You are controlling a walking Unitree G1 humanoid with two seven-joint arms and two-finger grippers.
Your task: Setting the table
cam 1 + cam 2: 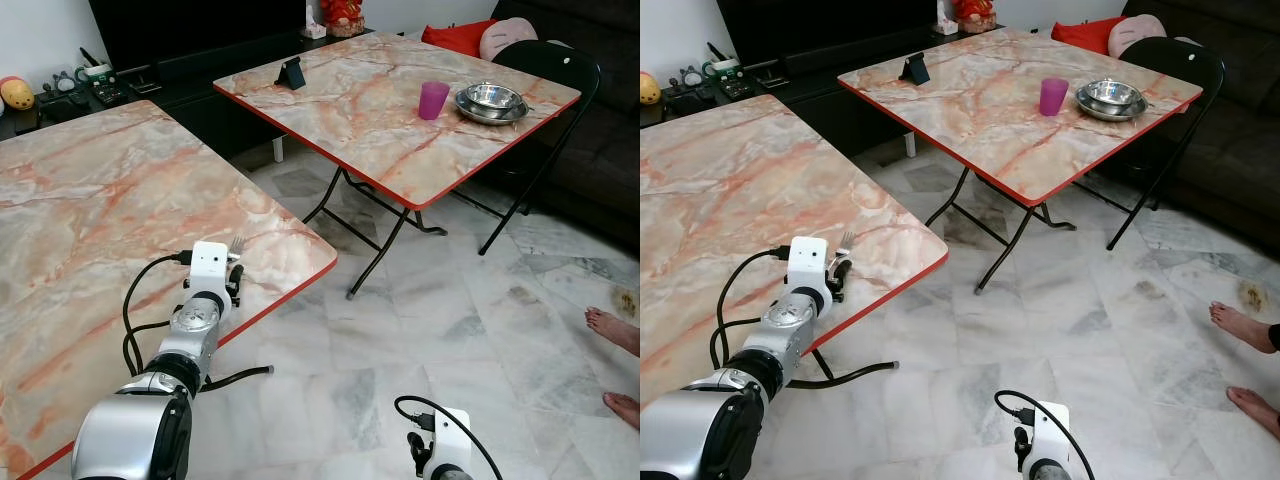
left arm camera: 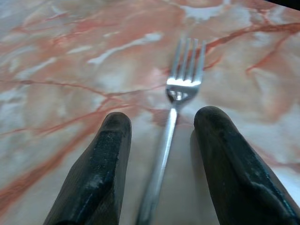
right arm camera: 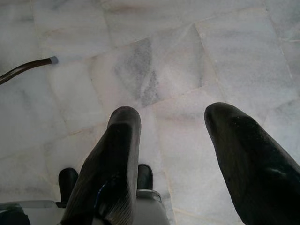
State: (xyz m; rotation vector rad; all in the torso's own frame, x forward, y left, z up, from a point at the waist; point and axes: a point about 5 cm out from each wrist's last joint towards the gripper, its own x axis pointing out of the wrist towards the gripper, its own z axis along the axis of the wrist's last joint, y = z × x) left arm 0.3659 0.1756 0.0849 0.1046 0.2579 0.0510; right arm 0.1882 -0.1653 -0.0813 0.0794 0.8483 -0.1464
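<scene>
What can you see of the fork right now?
The fork is plain shiny metal, with four tines and a slim handle. It lies flat on the near marble table, close to the red-edged corner, tines pointing away from the robot. Its handle runs between the open fingers of the left gripper, which flank it without clearly touching.

black chair [image 1: 560,70], bare feet [image 1: 615,330], red cushion [image 1: 460,36]

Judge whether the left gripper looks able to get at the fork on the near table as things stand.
Probably yes: the left gripper is open with a finger on either side of the fork, which lies flat on the near table; nothing blocks it.
</scene>
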